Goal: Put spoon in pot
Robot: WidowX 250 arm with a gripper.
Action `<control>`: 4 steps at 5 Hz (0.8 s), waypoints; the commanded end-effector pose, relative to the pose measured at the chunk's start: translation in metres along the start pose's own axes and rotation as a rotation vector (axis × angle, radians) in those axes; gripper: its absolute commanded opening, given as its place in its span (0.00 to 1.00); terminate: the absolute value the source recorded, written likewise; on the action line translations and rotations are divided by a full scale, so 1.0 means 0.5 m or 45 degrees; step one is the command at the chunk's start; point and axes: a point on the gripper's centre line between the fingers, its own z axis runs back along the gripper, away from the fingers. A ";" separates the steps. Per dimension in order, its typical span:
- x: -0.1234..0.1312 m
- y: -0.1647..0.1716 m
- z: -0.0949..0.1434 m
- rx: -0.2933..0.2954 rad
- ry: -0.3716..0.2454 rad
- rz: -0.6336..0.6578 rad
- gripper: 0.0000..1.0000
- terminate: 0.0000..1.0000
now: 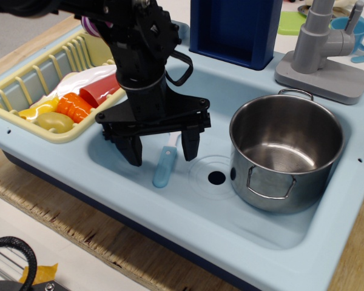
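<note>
At the left edge of the bench (60, 233) a yellow rack (24, 91) sits on the sink's (170, 206) rim, holding an orange piece (73, 107), a red piece (100, 91), a yellow-green piece (53, 121) and something white (85, 79). A purple striped ball (92, 25) shows behind the arm at the rack's far end.

Next comes the black tool (161, 148), hanging down into the left half of the basin. Its jaws stand wide apart, one finger (132, 148) on the left and the other (190, 144) on the right, and they grip nothing. The spoon (164, 167) lies flat on the basin floor between the two fingers, blue handle toward the bench's near edge; its white bowl is mostly hidden under the tool. Neither fingertip touches the spoon; whether either touches the floor cannot be told.

Just right of the spoon is the drain (216, 177). Right of that the pot (285, 157) stands upright in the right half of the basin, with nothing in it, one loop handle facing the near edge.

Toward the far edge stand a dark blue box (233, 30) and, at the far right corner, a grey tap (324, 51).
</note>
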 end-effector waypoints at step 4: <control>0.016 -0.011 -0.061 0.014 0.173 0.107 0.00 0.00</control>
